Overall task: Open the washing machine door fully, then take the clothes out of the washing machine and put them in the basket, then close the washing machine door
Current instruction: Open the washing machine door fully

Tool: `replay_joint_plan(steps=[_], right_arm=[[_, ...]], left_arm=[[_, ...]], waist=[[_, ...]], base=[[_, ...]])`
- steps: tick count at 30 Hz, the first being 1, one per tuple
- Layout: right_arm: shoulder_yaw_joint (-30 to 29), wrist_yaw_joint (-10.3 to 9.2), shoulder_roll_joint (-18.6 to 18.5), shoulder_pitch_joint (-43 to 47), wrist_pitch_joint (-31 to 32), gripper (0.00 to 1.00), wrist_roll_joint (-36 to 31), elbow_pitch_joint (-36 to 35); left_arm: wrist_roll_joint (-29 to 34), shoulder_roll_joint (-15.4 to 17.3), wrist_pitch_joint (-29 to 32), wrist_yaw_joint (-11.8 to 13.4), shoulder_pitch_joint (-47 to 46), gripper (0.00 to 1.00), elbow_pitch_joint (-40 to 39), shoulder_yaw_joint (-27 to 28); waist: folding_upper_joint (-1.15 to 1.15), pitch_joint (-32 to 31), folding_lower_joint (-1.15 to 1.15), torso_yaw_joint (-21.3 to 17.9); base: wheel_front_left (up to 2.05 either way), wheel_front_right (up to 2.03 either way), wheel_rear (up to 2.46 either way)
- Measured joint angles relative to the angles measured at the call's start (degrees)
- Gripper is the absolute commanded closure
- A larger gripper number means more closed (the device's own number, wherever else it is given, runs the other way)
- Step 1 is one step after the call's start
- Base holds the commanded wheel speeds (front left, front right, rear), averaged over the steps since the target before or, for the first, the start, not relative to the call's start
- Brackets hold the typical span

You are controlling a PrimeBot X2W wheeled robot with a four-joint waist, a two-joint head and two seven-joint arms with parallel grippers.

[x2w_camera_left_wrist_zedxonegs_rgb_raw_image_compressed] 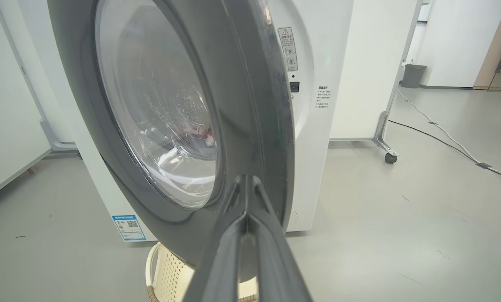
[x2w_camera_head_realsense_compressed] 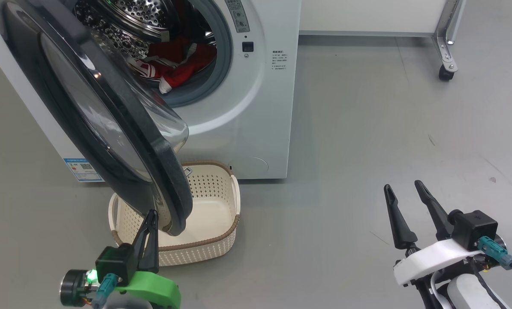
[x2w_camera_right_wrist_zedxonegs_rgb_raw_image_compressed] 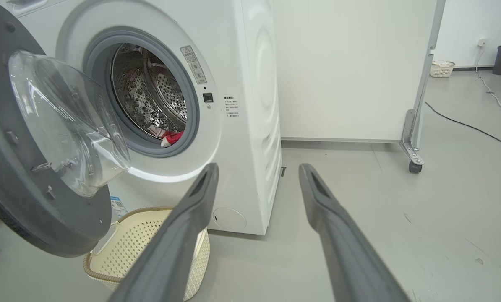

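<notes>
The washing machine (x2w_camera_head_realsense_compressed: 256, 107) stands at the upper left with its door (x2w_camera_head_realsense_compressed: 161, 171) swung partly open, black rim towards me. Red clothes (x2w_camera_head_realsense_compressed: 174, 64) with white trim lie in the steel drum. The cream basket (x2w_camera_head_realsense_compressed: 204, 253) sits on the floor below the door. My left gripper (x2w_camera_head_realsense_compressed: 152, 213) is shut, with nothing between its fingers. Its tip is right at the door's lower outer rim (x2w_camera_left_wrist_zedxonegs_rgb_raw_image_compressed: 250, 105), as the left wrist view shows for the left gripper (x2w_camera_left_wrist_zedxonegs_rgb_raw_image_compressed: 246, 180). My right gripper (x2w_camera_head_realsense_compressed: 404, 187) hangs open at the lower right, far from the machine. The right gripper (x2w_camera_right_wrist_zedxonegs_rgb_raw_image_compressed: 259, 167) looks towards the clothes (x2w_camera_right_wrist_zedxonegs_rgb_raw_image_compressed: 173, 137) and basket (x2w_camera_right_wrist_zedxonegs_rgb_raw_image_compressed: 120, 260).
A white partition on a castor (x2w_camera_head_realsense_compressed: 447, 73) stands behind the machine to the right. A cable (x2w_camera_left_wrist_zedxonegs_rgb_raw_image_compressed: 443, 138) runs across the grey floor towards a dark bin (x2w_camera_left_wrist_zedxonegs_rgb_raw_image_compressed: 412, 75). A second small basket (x2w_camera_right_wrist_zedxonegs_rgb_raw_image_compressed: 442, 69) sits far back. Open floor lies right of the machine.
</notes>
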Motion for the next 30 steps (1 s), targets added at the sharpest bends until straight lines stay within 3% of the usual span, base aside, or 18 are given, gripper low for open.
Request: replay_joint_plan(steps=[12,25,30], right_arm=[[-0.5,0.51,0.6,0.6,0.0,0.00,-0.5,0.1],[-1.3,1.01,1.5,0.6,0.0,0.00,-0.6,0.3],[-1.5,1.20,1.7,0.6,0.0,0.00,-1.0,0.3]], left_arm=[[0.0,0.0,0.0,0.0,-0.2,1.00,-0.8,0.9],[1.4,-0.1,-0.3,0.0,-10.0,1.00,-11.7,8.2],[2.0,-0.1,-0.3,0.0,-14.2,1.00,-14.5,7.7]], waist=[[0.00,0.0,0.00,0.0],[0.00,-0.2,0.00,-0.1],[0.00,-0.3,0.00,-0.2]], base=[[0.00,0.00,0.00],[0.00,0.00,0.00],[0.00,0.00,0.00]])
